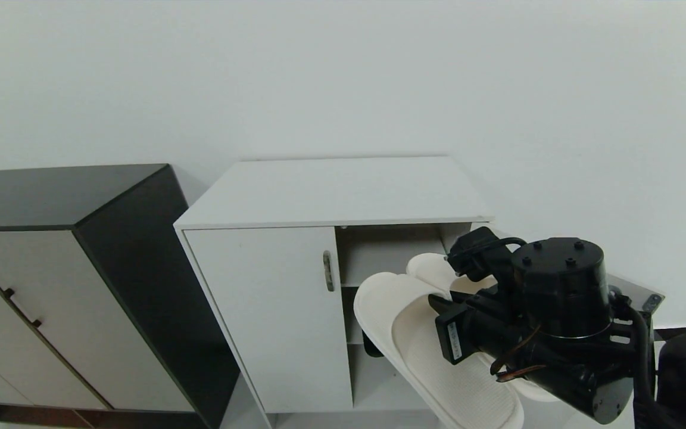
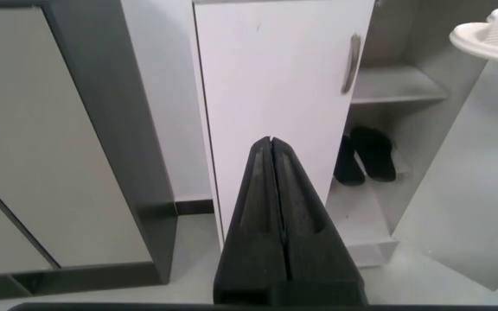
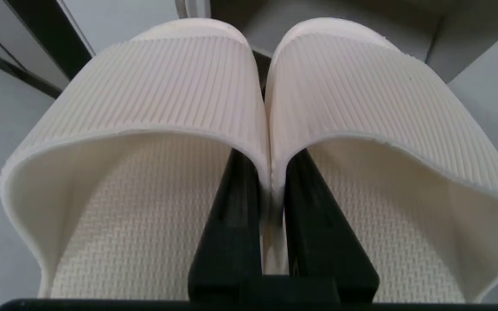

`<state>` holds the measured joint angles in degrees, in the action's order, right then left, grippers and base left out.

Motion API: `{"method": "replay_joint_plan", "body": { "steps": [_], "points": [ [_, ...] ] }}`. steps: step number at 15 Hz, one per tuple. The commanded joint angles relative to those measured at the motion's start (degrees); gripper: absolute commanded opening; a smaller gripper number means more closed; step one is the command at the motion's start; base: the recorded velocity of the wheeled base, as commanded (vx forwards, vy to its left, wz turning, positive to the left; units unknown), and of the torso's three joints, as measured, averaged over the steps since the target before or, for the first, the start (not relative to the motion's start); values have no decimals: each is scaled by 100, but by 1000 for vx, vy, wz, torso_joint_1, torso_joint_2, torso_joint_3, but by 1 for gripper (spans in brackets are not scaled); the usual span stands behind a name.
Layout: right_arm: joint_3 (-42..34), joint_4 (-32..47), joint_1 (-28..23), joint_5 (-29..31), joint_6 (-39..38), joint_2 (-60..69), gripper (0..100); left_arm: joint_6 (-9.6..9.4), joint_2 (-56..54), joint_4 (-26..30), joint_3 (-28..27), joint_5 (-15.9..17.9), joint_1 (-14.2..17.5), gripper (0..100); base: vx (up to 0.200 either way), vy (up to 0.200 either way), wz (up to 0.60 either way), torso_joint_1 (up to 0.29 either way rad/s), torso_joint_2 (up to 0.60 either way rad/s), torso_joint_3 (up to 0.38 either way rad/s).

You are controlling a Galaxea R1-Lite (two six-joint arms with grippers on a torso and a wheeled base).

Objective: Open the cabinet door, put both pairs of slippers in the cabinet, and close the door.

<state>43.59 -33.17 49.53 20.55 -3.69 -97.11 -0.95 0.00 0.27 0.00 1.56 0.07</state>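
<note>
White slippers (image 1: pixel 414 339) poised at open cabinet (image 1: pixel 271 310)
Right gripper (image 3: pixel 264 207) clamps the pair just before it — black slippers (image 2: pixel 366 155) already shelved; next calls for easing in, then releasing. Left gripper (image 2: pixel 272 151) pressed together, empty.

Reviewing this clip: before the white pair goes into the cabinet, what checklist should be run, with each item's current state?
1. Way in: the cabinet stands open on its right half. Ok.
2. Grip: the right gripper is shut on the white slippers, pinching their inner walls together. Ok.
3. Other pair stowed: the black slippers lie on a lower shelf. Ok.
4. Space for this pair: the upper shelf looks bare where visible. Ok.
5. Left gripper out of the way: shut, empty, facing the closed left door. Ok.
6. Toe clearance from the shelf edge: cannot tell.
</note>
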Motion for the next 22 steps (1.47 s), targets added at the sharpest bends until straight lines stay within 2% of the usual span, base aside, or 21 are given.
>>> {"method": "replay_joint_plan", "body": {
  "steps": [1,7,12,22],
  "points": [
    [-44,-84,4,1,0,-27,0,-2,9,0,0,2,1,0,0,0,0,-212,525,310],
    [-264,-603,136,19,9,-247,0,42,0,0,-9,-7,1,0,0,0,0,-195,513,314],
    [-299,-673,127,45,9,-229,0,51,0,0,-9,-7,1,0,0,0,0,-155,477,317],
    [-343,-796,162,54,18,-326,0,51,0,0,0,-7,1,0,0,0,0,-80,452,366]
  ]
}}
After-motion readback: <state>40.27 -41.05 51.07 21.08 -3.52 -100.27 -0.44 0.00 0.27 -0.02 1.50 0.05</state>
